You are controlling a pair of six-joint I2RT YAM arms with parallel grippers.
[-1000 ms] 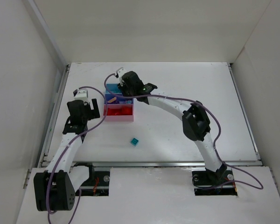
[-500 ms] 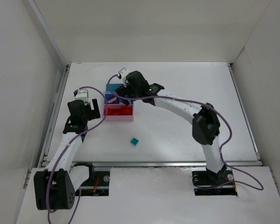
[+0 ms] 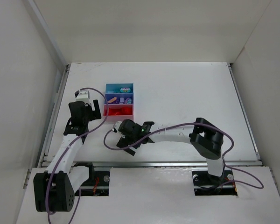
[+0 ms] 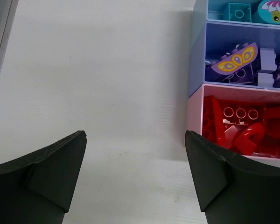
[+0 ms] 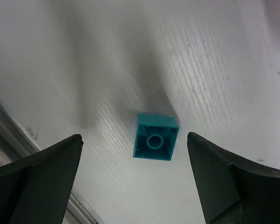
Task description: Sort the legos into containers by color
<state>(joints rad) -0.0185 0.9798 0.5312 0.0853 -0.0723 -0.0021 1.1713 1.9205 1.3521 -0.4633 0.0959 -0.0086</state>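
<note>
Teal square plastic lego brick (image 5: 156,142) lies hollow side up on the white table (image 5: 214,56), directly under my right claw (image 5: 134,139), between its fingers and a little nearer the right one. That claw gapes wide and grips nothing. I judge this to be the pick-up step: lower, centre, close, then carry to the light blue plastic tray (image 3: 113,88) beyond the claw. My left claw (image 4: 135,135), also wide open and empty, has the joined trays (image 4: 193,107) just to its right.

The top camera looks down from high behind the arms on the whole white table (image 3: 186,93). The close left wrist camera shares the three joined blue, purple and pink plastic trays (image 4: 194,114) with it. The right wrist camera looks down, very close, at a small teal plastic brick (image 5: 156,136).
</note>
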